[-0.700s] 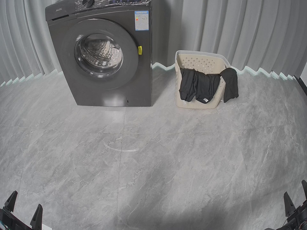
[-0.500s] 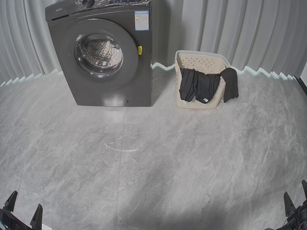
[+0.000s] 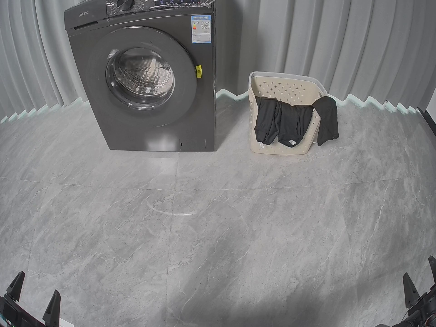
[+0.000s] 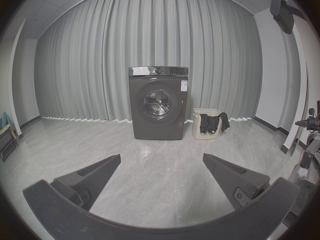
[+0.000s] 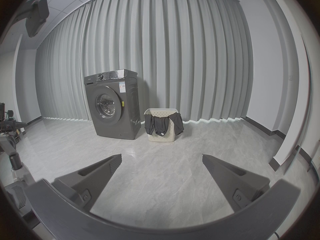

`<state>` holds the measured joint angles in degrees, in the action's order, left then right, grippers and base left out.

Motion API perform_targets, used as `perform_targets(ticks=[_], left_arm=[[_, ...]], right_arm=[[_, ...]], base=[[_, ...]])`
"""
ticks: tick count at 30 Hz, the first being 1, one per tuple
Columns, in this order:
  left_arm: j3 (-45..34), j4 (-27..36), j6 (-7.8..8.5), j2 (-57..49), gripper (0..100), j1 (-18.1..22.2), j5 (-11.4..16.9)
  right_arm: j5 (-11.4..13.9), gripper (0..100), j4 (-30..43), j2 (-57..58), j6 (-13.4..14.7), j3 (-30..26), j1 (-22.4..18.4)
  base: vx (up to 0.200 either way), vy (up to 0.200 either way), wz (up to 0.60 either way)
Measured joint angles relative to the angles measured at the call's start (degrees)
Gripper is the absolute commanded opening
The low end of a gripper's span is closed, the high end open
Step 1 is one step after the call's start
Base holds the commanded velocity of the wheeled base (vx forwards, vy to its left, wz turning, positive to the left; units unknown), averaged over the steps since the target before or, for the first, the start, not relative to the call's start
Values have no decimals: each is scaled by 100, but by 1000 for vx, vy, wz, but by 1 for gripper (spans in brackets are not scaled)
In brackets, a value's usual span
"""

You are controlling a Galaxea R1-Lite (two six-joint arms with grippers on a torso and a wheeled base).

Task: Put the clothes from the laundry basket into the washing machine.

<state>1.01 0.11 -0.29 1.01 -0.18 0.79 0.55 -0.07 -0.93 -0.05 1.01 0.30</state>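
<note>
A dark grey washing machine stands far off at the back left, its round door shut. To its right sits a cream laundry basket with dark clothes draped over its front rim. Both show again far ahead in the wrist views: washing machine with basket, and washing machine with basket. My left gripper is low at the near left, open and empty. My right gripper is low at the near right, open and empty. Both are far from the basket.
Grey marble floor stretches wide and bare between me and the machine. Pale curtains line the back wall. A dark skirting edge marks the right wall.
</note>
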Motion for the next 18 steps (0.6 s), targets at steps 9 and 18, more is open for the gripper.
perform_targets(ticks=[9, 18], left_arm=[[0, -1, -13, 0, 100, 0, 0], [0, -4, -13, 0, 100, 2, -1]], right_arm=[[0, 100, -2, 0, 0, 0, -1], [0, 100, 2, 0, -2, 0, -1]], base=[[200, 0, 0], [200, 0, 0]])
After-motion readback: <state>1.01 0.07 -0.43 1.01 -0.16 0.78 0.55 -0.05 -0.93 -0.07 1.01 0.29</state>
